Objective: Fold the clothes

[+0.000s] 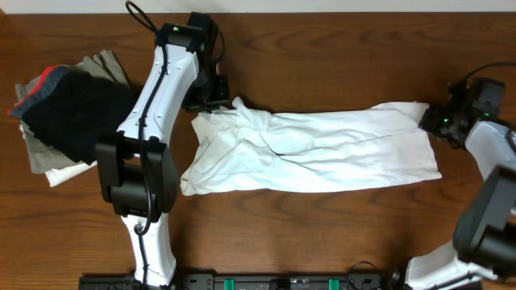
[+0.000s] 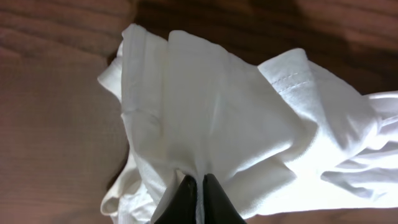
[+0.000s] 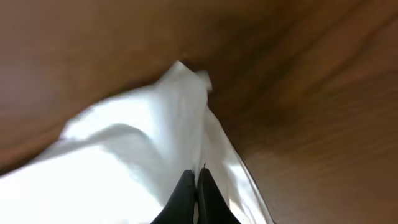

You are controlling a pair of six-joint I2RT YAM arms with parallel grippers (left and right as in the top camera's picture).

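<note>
**Garments, spread out:** 1. A plain white garment of thin, wrinkly cloth point(image 1: 314, 149), middle of the scene.

**Garments, heaped at the left:** 3 (as far as the layers can be told apart).
- 1 soft black garment with a red and grey band point(image 1: 76, 113)
- 1 khaki-grey cloth garment point(image 1: 109, 66)
- 1 white cloth piece point(image 1: 64, 171) at the pile's near edge

**Robot arms:** 2. A white-and-black left arm point(image 1: 157, 97) and a white-and-black right arm point(image 1: 492, 161).

**Two-finger grippers:** 2. A black left gripper point(image 2: 198, 180) and a black right gripper point(image 3: 197, 174).

**Tables:** 1. A brown wooden table point(image 1: 339, 234).
</note>
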